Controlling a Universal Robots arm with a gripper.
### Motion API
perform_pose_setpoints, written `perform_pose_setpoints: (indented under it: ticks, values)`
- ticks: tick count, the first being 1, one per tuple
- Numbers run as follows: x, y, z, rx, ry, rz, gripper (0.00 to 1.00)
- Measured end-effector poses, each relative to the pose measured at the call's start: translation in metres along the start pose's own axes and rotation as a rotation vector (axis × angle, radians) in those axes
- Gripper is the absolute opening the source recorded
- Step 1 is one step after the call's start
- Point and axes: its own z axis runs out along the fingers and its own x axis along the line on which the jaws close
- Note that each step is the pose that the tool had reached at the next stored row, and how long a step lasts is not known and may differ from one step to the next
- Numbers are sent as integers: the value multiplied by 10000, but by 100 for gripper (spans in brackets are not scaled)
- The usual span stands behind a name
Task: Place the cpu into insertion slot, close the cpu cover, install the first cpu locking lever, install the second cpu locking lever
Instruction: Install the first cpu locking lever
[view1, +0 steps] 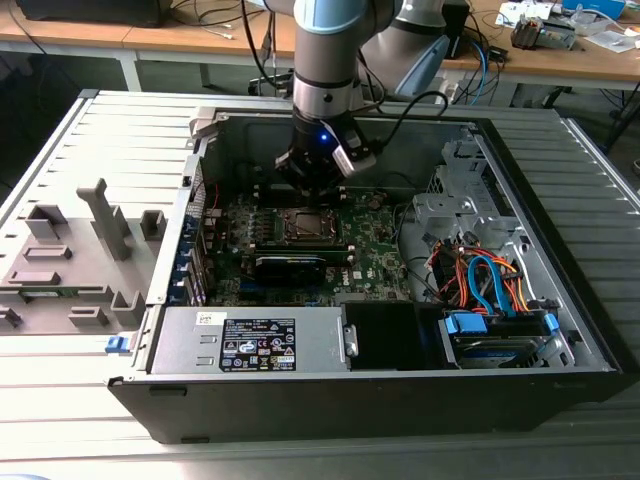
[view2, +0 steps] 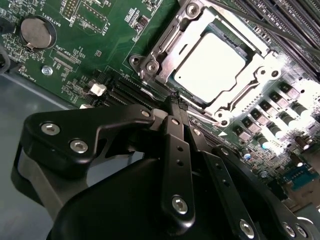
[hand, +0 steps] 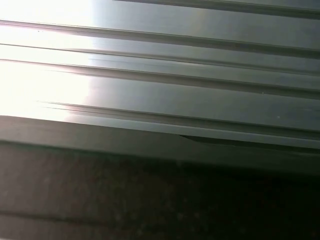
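Inside the open computer case (view1: 560, 330), the gripper (view2: 176, 102) hangs low over the green motherboard (view2: 100, 45), its fingers pressed together with nothing between them. The tips stand just beside the edge of the insertion slot (view2: 150, 65). The cpu (view2: 209, 61) lies in this slot, and the cpu cover (view2: 260, 75) is folded down around it.

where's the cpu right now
The cpu sits in the insertion slot under the closed cpu cover in the second wrist view, just beyond the gripper.
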Motion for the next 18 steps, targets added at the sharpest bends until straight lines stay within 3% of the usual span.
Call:
perform_pose_setpoints:
  ticks: [6,18]
  values:
    - [0,-1,55,3,5,0,11]
    - [4,-36,64,6,4,1,11]
